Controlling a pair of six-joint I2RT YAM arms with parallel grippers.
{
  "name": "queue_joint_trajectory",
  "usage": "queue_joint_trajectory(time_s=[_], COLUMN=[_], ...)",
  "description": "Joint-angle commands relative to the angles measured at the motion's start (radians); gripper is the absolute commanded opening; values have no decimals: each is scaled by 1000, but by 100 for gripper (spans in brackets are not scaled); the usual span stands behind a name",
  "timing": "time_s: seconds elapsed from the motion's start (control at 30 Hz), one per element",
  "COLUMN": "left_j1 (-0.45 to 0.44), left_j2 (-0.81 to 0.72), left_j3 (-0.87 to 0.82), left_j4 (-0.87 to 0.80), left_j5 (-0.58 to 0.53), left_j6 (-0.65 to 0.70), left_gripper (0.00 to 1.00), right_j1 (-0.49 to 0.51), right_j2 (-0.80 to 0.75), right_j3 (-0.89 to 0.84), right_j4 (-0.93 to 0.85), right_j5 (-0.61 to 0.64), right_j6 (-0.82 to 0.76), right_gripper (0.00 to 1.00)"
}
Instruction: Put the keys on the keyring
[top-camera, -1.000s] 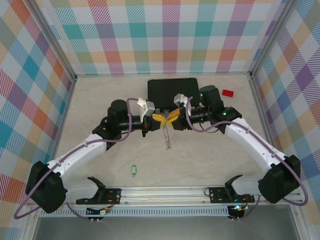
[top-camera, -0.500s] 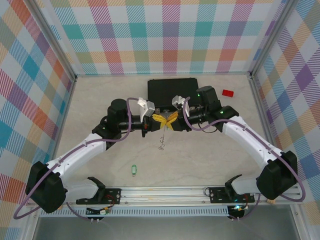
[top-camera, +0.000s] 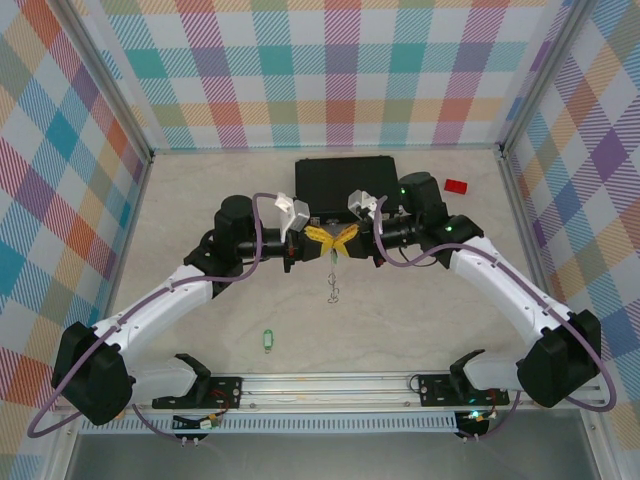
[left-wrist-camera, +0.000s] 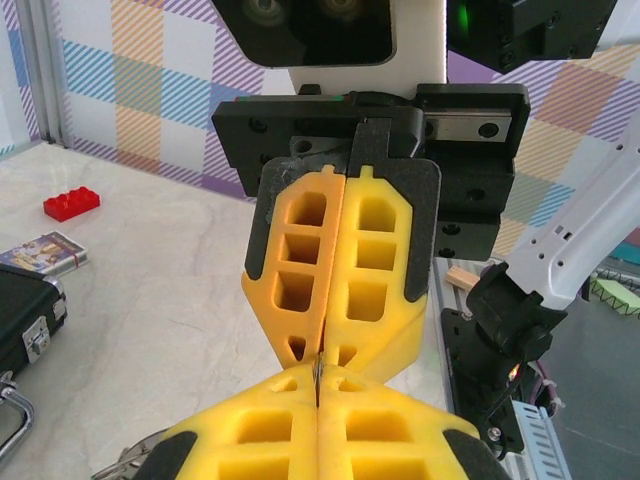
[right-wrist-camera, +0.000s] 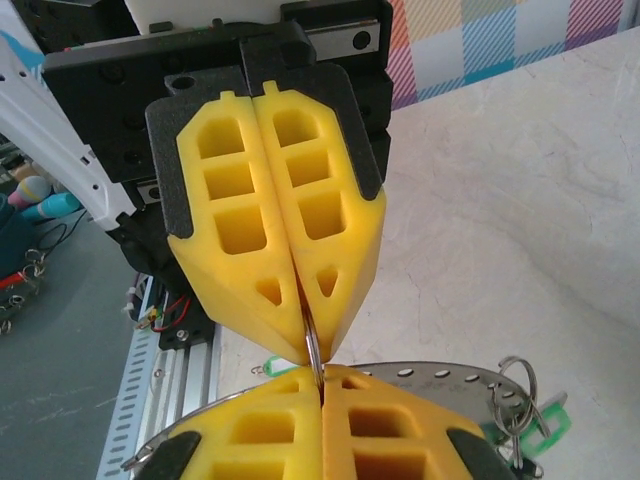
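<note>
Above the table's middle, my left gripper (top-camera: 322, 238) and right gripper (top-camera: 342, 240) meet tip to tip, yellow fingers pressed together. Both are shut on a thin edge of the grey metal keyring (right-wrist-camera: 313, 348), seen as a sliver (left-wrist-camera: 317, 372) between the tips. The rest of the keyring, a flat perforated band (right-wrist-camera: 430, 375) (top-camera: 331, 280), curves away below my right fingers and hangs edge-on under the grippers. One green-tagged key (right-wrist-camera: 540, 420) dangles from small split rings beside the band. A second green key (top-camera: 266, 341) lies flat on the table near the front rail.
A black case (top-camera: 345, 178) lies just behind the grippers, its corner and metal handle (left-wrist-camera: 12, 420) close to my left wrist. A small red block (top-camera: 456, 186) and a small printed card (left-wrist-camera: 45, 252) rest on the table by the case. Patterned walls enclose three sides.
My right gripper's fingers have closed onto the keyring opposite the left gripper. The hanging part swung slightly left and back. The left arm kept its hold and place.
</note>
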Motion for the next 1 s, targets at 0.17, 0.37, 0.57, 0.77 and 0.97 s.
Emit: queue_joint_trajectory(time_s=[0.17,0.37,0.57,0.77,0.97], left_j1=[8,9,9,9,9], left_j2=[0,-38,-59,-77,-72], left_j3=[7,-89,-177,-244,-245], left_j4=[120,407,631,720,704], left_j5=[18,-96,-173,-224,-176], left_j6=[-76,-274,-379,-383,-374], left_gripper=[7,46,46,45,42], right_j1=[7,6,3,4,2], right_j2=[-9,-44,-69,-81,-81], right_j3=[-44,-119,-190,-243,-236], right_j4=[146,329,537,732,748], right_j5=[-49,-33,-13,12,2], right_j6=[61,147,280,395,419], right_gripper=[0,0,0,0,0])
